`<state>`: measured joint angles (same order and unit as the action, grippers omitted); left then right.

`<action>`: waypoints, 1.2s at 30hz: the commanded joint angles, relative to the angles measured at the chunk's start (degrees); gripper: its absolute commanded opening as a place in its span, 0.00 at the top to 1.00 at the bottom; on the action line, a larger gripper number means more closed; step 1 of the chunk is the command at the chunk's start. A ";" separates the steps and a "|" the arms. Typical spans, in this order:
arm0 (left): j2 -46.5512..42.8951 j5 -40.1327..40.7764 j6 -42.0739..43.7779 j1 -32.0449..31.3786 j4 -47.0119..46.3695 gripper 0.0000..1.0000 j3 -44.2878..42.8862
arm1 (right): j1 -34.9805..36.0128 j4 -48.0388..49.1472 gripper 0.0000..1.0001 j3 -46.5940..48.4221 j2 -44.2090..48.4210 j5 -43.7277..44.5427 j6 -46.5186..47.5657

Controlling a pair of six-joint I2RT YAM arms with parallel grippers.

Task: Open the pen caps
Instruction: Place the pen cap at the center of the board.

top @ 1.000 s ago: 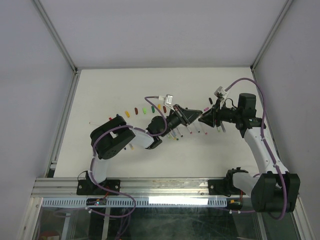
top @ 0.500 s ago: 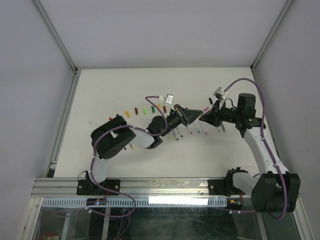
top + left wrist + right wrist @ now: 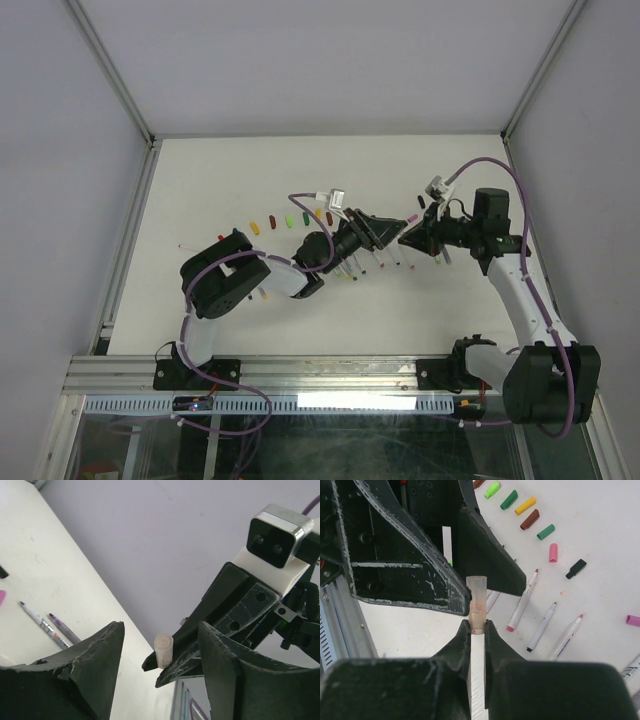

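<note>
Having been clamped a second ago, the left gripper (image 3: 161, 630) is now parted, its jaws standing clear on either side of a pale pen barrel (image 3: 476, 600), which is pinched tightly by the right gripper (image 3: 476, 628) alone. A hand-over is judged complete; no cap is seen on the barrel's visible end. In the top view, most pen caps (image 3: 290, 219) are strung across the white table (image 3: 220, 170) at nine o'clock from the grippers, with uncapped pens (image 3: 522, 602) at six. The table is enclosed by plain grey walls (image 3: 330, 60).

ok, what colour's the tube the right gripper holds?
Pale translucent white tube, faintly pink; clearest in the right wrist view.
</note>
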<state>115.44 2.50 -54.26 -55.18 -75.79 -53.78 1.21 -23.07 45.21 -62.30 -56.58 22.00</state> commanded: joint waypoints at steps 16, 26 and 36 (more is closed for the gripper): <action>-31.53 9.60 28.59 2.29 11.31 0.01 24.69 | -12.64 0.95 1.00 9.37 -20.73 26.75 4.32; -54.18 9.42 31.76 3.58 31.40 0.01 35.19 | -12.79 -4.51 1.00 26.70 -40.33 30.73 1.59; -68.16 12.31 29.76 3.59 39.20 0.01 41.16 | -10.37 -9.73 0.96 37.16 -51.54 31.81 -0.36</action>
<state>51.09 12.86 -24.80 -51.70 -39.70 -13.54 -10.26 -30.09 79.09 -112.86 -24.88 23.14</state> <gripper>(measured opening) 0.990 0.056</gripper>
